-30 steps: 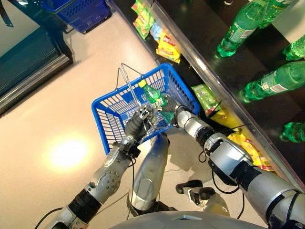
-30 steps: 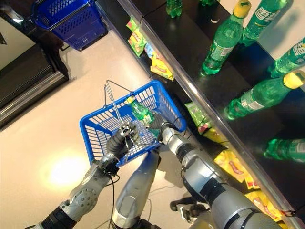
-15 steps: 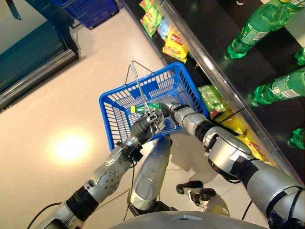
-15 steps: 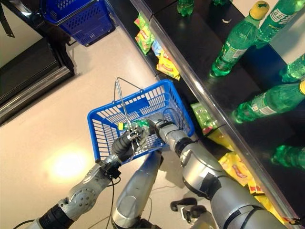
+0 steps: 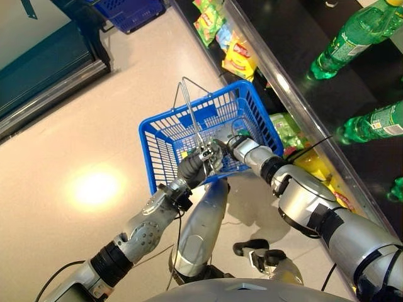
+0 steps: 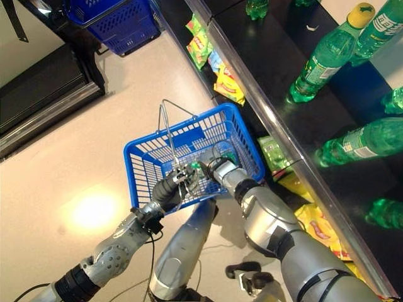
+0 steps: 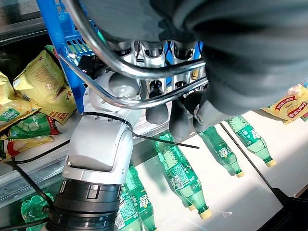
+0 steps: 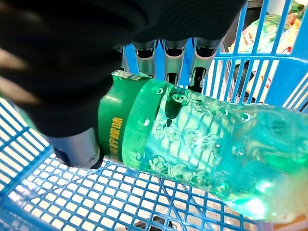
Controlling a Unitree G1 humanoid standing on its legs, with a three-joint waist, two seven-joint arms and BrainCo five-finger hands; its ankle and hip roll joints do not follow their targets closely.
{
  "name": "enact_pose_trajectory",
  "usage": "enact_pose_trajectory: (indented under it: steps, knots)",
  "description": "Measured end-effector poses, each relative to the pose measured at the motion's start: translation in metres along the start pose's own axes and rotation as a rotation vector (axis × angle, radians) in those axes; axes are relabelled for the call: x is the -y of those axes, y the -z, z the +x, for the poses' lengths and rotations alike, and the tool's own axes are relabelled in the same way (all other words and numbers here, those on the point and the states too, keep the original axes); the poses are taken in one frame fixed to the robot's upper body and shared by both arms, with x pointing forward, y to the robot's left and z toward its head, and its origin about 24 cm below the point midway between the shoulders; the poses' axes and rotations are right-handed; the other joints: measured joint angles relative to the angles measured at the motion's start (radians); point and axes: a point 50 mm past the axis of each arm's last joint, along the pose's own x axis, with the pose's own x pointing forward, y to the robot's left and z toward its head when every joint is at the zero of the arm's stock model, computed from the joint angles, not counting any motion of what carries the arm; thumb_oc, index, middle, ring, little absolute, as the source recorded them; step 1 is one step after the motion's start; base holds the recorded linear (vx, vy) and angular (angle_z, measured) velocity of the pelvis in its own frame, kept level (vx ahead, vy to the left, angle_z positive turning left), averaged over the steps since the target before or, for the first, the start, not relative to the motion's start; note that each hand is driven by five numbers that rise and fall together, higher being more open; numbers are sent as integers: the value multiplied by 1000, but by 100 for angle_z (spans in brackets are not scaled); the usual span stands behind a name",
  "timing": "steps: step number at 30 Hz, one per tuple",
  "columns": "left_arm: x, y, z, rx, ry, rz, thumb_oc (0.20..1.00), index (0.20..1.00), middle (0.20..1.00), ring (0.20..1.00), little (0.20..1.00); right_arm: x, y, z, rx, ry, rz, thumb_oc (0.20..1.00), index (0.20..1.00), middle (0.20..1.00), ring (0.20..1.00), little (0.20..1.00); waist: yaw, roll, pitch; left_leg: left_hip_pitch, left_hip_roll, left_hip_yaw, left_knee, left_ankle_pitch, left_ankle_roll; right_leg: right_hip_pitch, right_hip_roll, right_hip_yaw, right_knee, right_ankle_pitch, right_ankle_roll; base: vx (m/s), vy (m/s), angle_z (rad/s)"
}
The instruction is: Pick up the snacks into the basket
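We see the left hand [image 5: 192, 168] curled round the metal handle [image 7: 144, 72] of the blue basket [image 5: 165, 135], holding it beside the shelf [image 5: 296, 56]. The right hand [image 8: 82, 57] reaches down inside the basket, its fingers [image 8: 168, 62] and thumb wrapped round a green bottle [image 8: 192, 144] lying just above the mesh floor. Snack bags [image 5: 236, 56] lie on the lower shelf, and more green bottles [image 5: 352, 38] stand on top.

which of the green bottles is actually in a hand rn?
The green bottle down inside the blue basket, with the right hand curled round it. The other bottles stand on the dark shelf, untouched.
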Motion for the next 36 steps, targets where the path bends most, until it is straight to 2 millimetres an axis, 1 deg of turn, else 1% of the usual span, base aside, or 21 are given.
enact_pose_trajectory:
  steps: [1,2,7,8,10,14,23,25,26,27,28,29,30,31,32,34,35,36]
  knots:
    - [0,0,0,-1,3,0,200,200,200,200,200,-1,0,0,-3,-3,-3,849,849,849,849,849,0,0,0,0,-1,0,-4,3,-1,-1,-1,0,0,0,0,0,0,0]
    - [0,0,0,-1,5,0,200,200,200,200,200,-1,0,0,-5,-4,-3,1000,1000,1000,1000,1000,-1,0,0,0,-1,0,-5,4,-1,-1,-1,-1,0,0,0,0,0,0]
    - [0,2,1,-11,4,-4,200,200,200,200,200,0,1,0,-13,2,-4,1000,1000,1000,1000,1000,-7,1,-1,0,-1,-1,-5,4,-1,-1,-2,-2,0,0,1,0,0,0]
    - [-6,7,-1,-42,-33,-8,200,200,200,200,200,1,0,0,-12,5,-3,1000,1000,1000,1000,1000,-12,1,0,0,-1,-1,-5,4,-1,-1,-1,-2,0,0,1,0,0,0]
    - [-10,11,-3,-63,-56,-9,200,200,200,200,200,0,1,0,-17,4,-1,1000,1000,1000,1000,1000,-17,1,0,0,0,0,-5,4,-1,-2,-2,-2,0,1,2,0,0,0]
    - [-10,9,-2,-57,-55,-19,200,200,200,200,200,1,2,0,-26,6,-2,1000,1000,1000,1000,1000,-27,1,-1,0,1,0,-4,5,-1,-1,-1,-2,1,1,2,0,0,0]
    - [-10,8,-2,-53,-52,-16,200,200,200,200,200,1,6,-1,-46,21,0,1000,1000,1000,1000,1000,-32,1,-1,0,2,1,-1,5,-1,-1,-3,-2,3,2,3,-6,6,0]
    - [-11,6,-2,-48,-55,-13,200,200,200,200,200,2,10,-1,-75,42,67,1000,1000,1000,1000,1000,-36,1,-1,3,2,5,1,5,0,1,-5,-1,6,2,3,-17,33,0]
    - [-12,4,-2,-38,-61,-11,200,200,200,200,200,4,13,-1,-101,67,137,1000,1000,1000,1000,1000,-43,1,-1,5,3,8,1,7,2,4,-6,-1,7,3,4,-21,46,0]
    - [-12,3,-2,-31,-66,-8,200,200,200,200,200,4,15,-1,-116,81,186,1000,1000,1000,1000,1000,-59,1,-1,7,5,11,3,7,3,4,-10,0,7,3,3,-33,104,-1]
    - [-14,0,-2,-18,-78,-6,200,200,200,200,200,6,17,-2,-153,123,339,1000,1000,1000,1000,1000,-59,1,-1,10,10,26,3,10,8,8,-9,0,9,4,3,-23,96,-7]
    - [-16,-3,-3,-1,-102,-2,200,200,200,200,200,5,16,-2,-180,158,490,1000,1000,1000,1000,1000,-81,1,-1,20,20,37,3,11,11,13,-14,6,5,9,1,-23,95,-11]
    - [-18,-5,-5,12,-119,-1,200,200,200,200,200,5,14,-2,-192,180,576,1000,1000,1000,1000,1000,-78,1,-1,27,17,43,1,11,12,17,-8,11,3,12,2,-11,55,-22]
    - [-22,-10,-7,43,-151,2,200,200,200,200,200,6,8,-2,-198,214,702,1000,1000,1000,1000,1000,-94,1,-1,40,24,55,-1,10,15,17,-5,25,-3,20,1,-7,26,-30]
    - [-24,-13,-8,63,-171,2,200,200,200,200,200,5,4,-2,-192,234,762,1000,1000,1000,1000,1000,-102,1,-2,44,32,62,1,9,16,14,-1,37,-7,24,-3,-12,48,-35]
    - [-29,-19,-12,104,-216,39,200,200,200,200,200,5,-7,-4,-156,287,885,1000,1000,1000,1000,1000,-138,0,-3,54,49,73,3,9,16,9,2,53,-11,31,-9,-8,37,-28]
    - [-31,-20,-14,113,-226,39,200,200,200,200,200,4,-10,-5,-147,297,913,1000,1000,1000,1000,1000,-130,0,-3,58,49,77,0,9,16,9,6,57,-10,32,-9,7,62,-24]
    - [-35,-17,-21,118,-262,30,200,200,200,200,200,-6,-15,-8,-141,294,971,1000,1000,1000,1000,1000,-160,-7,-5,63,61,84,2,9,17,2,2,65,-12,36,-13,18,82,-20]
